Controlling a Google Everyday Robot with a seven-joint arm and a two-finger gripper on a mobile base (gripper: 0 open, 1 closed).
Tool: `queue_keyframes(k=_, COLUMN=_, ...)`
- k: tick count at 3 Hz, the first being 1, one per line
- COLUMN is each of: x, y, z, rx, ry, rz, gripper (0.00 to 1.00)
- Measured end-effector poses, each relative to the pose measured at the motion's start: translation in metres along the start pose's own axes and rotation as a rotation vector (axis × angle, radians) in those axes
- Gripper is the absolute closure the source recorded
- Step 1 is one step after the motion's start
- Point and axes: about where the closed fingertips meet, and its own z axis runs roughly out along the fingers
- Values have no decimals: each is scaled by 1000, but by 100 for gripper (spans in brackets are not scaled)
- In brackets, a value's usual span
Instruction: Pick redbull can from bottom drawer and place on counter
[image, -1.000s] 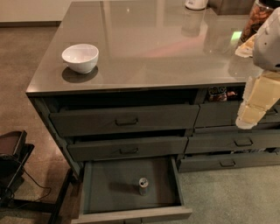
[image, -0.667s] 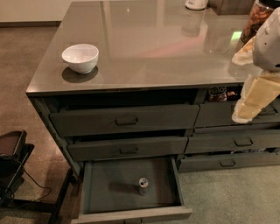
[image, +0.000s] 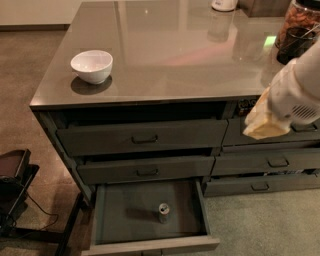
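So, step in hand: the reach. I judge the task barely begun, since the can (image: 163, 212) stands untouched.
Gripper: my gripper (image: 265, 125) hangs just off the front edge of the counter (image: 165, 55), near its front-right corner and well apart from the can. I cannot tell whether it is open or closed.
Can: upright in the drawer (image: 125, 215), which is pulled out below the counter's front-left stretch. It stands a little right of the floor's middle, clear of every wall.
Doing it well: I should travel left along the front edge and sink low. I should come at the can from above or from the open front, because the upper drawers (image: 142, 137) close off the space behind it. I should centre on the round top and close across the sides below the rim, squarely, so it does not tip.
Can's make: slim metal cylinder, silver-grey, with a shiny lid. It is likely smooth, light and easy to knock over.
Drawer's make: dark grey-green, flat bare floor, low walls, matt.
Counter's make: glossy grey-brown, flat, mirror-like, with a thin dark edge.
Bowl: the bowl (image: 92, 65) is white, round and smooth, and sits near the front-left corner.
Landing spot: the bare stretch along the front edge, right of the bowl, looks safest.
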Motion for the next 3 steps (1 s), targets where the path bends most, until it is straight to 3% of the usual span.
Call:
queue_keyframes(k=1, x=3, y=16, z=73, rx=-35, ry=-52, rz=40, gripper=88)
queue_keyframes(k=2, x=6, y=33, z=160, rx=-73, ry=-104, rz=80, gripper=100)
queue_keyframes(k=3, x=6, y=34, z=160, rx=-75, ry=-103, rz=79, gripper=100)
